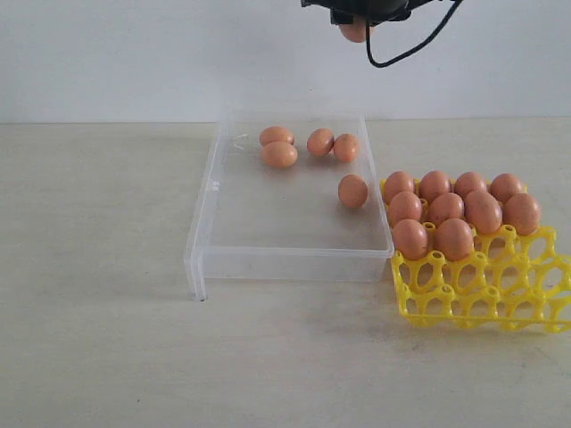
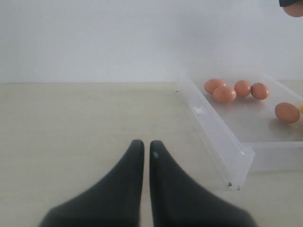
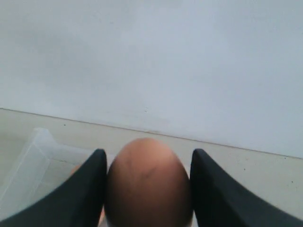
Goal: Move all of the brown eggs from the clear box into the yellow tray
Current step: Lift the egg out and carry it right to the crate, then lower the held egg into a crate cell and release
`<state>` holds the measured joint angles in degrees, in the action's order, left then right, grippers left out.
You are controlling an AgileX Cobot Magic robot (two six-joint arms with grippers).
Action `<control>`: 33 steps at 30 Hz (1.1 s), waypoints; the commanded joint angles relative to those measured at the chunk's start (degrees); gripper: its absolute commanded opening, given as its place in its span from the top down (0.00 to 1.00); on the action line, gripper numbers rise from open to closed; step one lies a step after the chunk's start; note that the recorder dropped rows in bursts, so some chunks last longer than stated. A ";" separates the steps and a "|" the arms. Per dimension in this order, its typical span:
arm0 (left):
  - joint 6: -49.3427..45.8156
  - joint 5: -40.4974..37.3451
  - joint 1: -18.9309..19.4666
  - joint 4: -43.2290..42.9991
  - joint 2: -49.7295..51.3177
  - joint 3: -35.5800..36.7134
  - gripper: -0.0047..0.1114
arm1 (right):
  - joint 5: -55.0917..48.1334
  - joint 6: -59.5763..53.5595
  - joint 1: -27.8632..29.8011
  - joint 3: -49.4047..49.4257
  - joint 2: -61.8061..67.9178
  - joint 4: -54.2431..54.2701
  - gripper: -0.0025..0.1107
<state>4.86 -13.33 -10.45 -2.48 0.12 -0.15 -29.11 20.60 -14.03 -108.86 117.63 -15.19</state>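
One brown egg [image 3: 148, 189] is pinched between the two dark fingers of your right gripper [image 3: 148, 158]. Its long axis runs along the fingers and one end reaches just past their tips. In the exterior view the gripper holds it at the top of the picture, well above the clear box [image 1: 290, 265], with only the egg's lower end showing under the gripper body. Five brown eggs [image 1: 279, 154] lie on their sides in the clear box. Four are clustered near its far wall: the left pair has long axes roughly along that wall, and the other two are turned more toward it. A lone egg [image 1: 352, 191] lies nearer the right wall, its long axis running near to far. Ten tray eggs [image 1: 446, 209] stand in the far cells of the yellow tray [image 1: 482, 294], each tilted slightly, and the near cells are unfilled. The tray sits on the table [image 1: 98, 339] just beside the box's right wall. Your left gripper [image 2: 147, 144] hovers over bare table, well apart from the box, with its fingers pressed together save for a thin slit and nothing between them.
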 commanded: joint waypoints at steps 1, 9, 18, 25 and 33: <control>-0.13 0.05 0.20 0.14 -0.12 0.15 0.92 | 17.81 2.28 2.07 17.93 -7.25 -4.60 0.98; -0.13 0.05 0.20 0.14 -0.12 0.15 0.92 | 65.52 19.20 20.68 64.44 -26.91 -14.60 0.98; -0.13 0.05 0.20 0.14 -0.12 0.15 0.92 | 99.07 46.85 47.98 73.70 -28.94 -56.17 0.98; -0.13 0.05 0.20 0.14 -0.12 0.15 0.92 | 99.07 59.05 52.13 68.39 -28.28 -76.11 0.98; -0.13 0.05 0.20 0.14 -0.12 0.15 0.92 | 88.51 61.83 45.07 68.20 -27.46 -84.76 0.98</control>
<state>4.86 -13.33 -10.45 -2.48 0.12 -0.15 65.87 82.14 33.53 -40.21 89.41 -98.98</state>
